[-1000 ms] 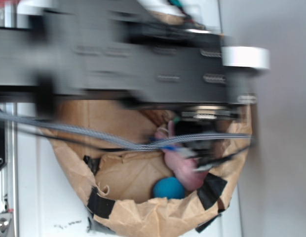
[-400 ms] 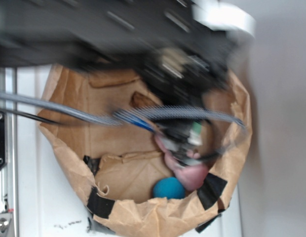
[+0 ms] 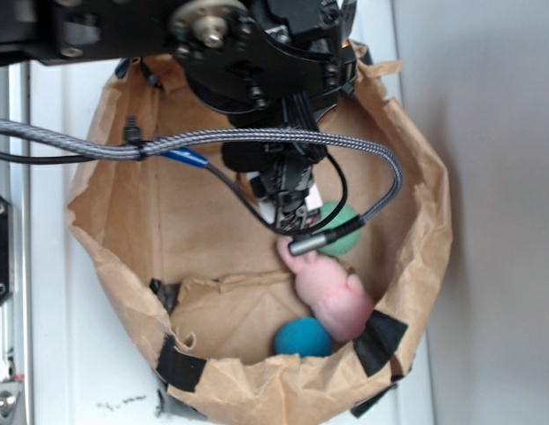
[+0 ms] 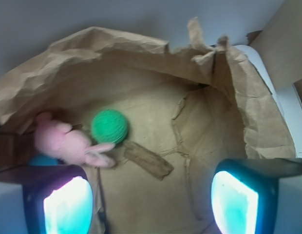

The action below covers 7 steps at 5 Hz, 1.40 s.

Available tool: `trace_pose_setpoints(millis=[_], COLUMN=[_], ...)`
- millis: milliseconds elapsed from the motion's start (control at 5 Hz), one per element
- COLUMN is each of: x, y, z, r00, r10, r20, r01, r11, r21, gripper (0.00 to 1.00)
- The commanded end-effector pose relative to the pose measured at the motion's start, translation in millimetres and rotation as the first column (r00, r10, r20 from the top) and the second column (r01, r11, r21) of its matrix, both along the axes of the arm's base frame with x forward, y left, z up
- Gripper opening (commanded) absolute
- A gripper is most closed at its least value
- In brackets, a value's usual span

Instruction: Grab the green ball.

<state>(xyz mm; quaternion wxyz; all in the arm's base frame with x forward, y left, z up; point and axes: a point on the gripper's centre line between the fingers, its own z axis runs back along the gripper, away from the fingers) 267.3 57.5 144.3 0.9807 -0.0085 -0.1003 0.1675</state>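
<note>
Above the green ball, end effector gapes.

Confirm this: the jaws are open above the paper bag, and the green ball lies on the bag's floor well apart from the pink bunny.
One thing is wrong: the green ball is not apart from the pink bunny. The wrist view shows it right beside the bunny, against its ears. The rest holds: the jaws are open above the paper bag, with the ball on its floor.

Setting: robot lab test cell. Evidence: black arm with braided cable mounted over white bench; improvised paper bin patched with black tape; plain grey wall.
</note>
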Motion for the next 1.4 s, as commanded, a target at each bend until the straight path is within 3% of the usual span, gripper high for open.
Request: trace_pose_setpoints(millis=[0, 600, 1200], x=[12, 30, 25], y=[4, 0, -24], z=[-18, -35, -37], r00=[0.994, 0.966, 0.988], r10=[0.108, 0.254, 0.129], r20=[0.028, 0.043, 0.082], r01=[-0.109, -0.255, -0.127], r11=[0.993, 0.967, 0.991], r21=[0.041, 0.011, -0.037], gripper=[1.00, 1.00, 1.00])
